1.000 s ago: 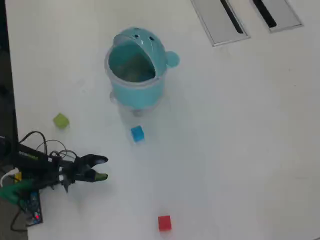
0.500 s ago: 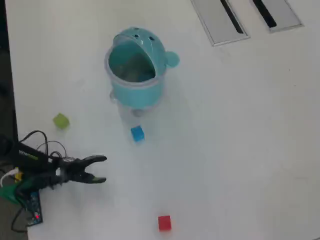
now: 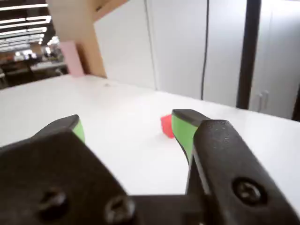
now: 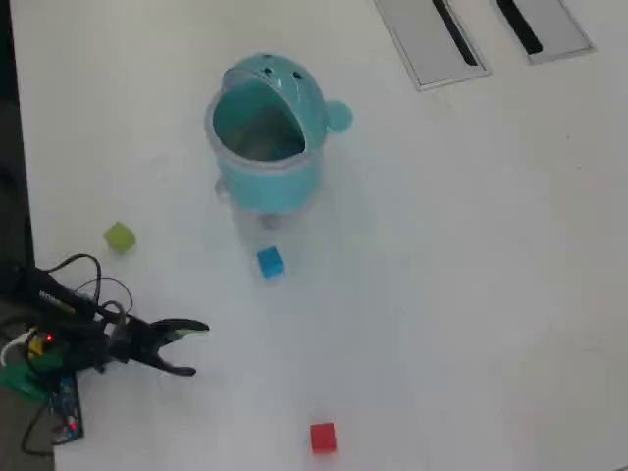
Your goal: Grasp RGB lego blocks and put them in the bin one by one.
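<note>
Seen from overhead: a white counter (image 4: 471,294) carrying a round light-teal bin (image 4: 267,137), upright, its domed lid with small holes tipped back and a round knob on the side toward the right of the overhead view, the mouth open to the camera. Just below the bin in that view, a blue block (image 4: 269,262), near its base but not touching. Left and lower from the bin, a yellow-green block (image 4: 120,236), alone on the counter near the left edge. Well below the bin, toward the bottom edge, a red block (image 4: 322,437), clear of everything else. Far lower left of the bin, the black arm with looping cables and a small red light, its tool (image 4: 194,347) pointing right and slightly down, jaws spread apart with nothing between them, empty, set apart from all three blocks and well away from the bin. In the wrist view, the tool (image 3: 129,129) filling the lower frame, two black jaws with green pads parted wide, bare counter (image 3: 117,136) showing in the gap; the red block (image 3: 166,125) lying on the counter beyond, partly hidden behind the right-hand jaw tip. Behind the counter in the wrist view, pale cabinet doors and a dark vertical post.
</note>
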### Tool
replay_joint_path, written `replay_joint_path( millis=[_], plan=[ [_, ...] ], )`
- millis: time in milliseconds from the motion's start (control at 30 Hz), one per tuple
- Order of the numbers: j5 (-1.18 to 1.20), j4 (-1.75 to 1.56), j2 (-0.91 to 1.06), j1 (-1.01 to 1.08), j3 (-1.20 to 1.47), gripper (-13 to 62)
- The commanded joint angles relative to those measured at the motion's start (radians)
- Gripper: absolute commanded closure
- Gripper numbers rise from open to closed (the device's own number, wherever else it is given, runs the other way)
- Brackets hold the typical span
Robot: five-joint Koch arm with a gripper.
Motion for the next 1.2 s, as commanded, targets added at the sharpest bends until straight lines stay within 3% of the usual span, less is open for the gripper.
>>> replay_joint_path(
  millis=[0, 633, 1167],
  plan=[
    [-0.037, -0.123, 0.067, 0.028, 0.06, 14.6],
    [-0.092, 0.089, 0.003, 0.144, -0.242, 14.7],
    [-0.1, -0.077, -0.546, 0.186, -0.555, 17.1]
  ],
)
